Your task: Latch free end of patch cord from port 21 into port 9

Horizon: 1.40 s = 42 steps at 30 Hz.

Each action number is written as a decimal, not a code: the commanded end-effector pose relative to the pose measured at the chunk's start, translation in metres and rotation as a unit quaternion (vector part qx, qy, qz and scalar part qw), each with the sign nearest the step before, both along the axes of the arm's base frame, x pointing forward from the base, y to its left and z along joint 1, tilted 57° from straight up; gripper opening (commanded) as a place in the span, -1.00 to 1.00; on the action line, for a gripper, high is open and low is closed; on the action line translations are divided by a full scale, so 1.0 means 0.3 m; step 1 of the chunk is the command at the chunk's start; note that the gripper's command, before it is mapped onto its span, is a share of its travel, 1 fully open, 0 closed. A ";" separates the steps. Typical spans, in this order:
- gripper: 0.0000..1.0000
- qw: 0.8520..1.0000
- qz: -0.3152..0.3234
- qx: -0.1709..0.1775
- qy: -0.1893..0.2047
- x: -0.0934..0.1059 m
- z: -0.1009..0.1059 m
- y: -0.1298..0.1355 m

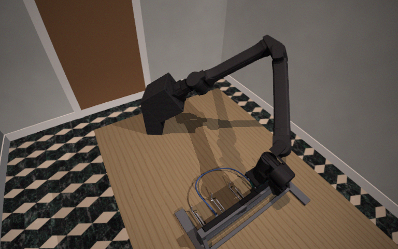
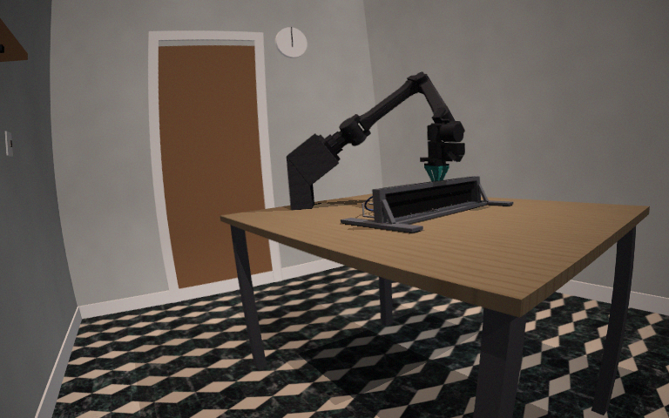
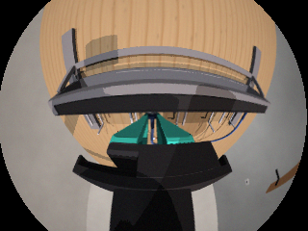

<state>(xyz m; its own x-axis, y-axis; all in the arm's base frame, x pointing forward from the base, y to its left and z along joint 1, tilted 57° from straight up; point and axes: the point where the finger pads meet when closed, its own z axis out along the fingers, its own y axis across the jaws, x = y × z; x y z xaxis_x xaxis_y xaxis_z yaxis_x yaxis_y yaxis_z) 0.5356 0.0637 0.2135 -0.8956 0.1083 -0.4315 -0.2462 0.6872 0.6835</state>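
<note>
The gripper (image 2: 436, 173), nearly shut on what seems the cord's (image 1: 205, 188) free plug, hangs behind the rack's (image 2: 395, 227) top rail, so plugging and release remain.

No lettering, number or brand can be read in any view: the rack (image 2: 395, 209) shows its panel front as a dark strip, its port plates too small to make out.
</note>
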 end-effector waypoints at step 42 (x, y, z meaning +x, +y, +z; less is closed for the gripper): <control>-1.00 0.997 -0.027 -0.007 -0.078 0.124 0.188 -0.096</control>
<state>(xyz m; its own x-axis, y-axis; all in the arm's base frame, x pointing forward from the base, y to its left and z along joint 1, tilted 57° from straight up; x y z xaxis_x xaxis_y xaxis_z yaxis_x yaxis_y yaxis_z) 0.5389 0.0632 0.2155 -0.8948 0.1118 -0.4323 -0.2452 0.6862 0.6849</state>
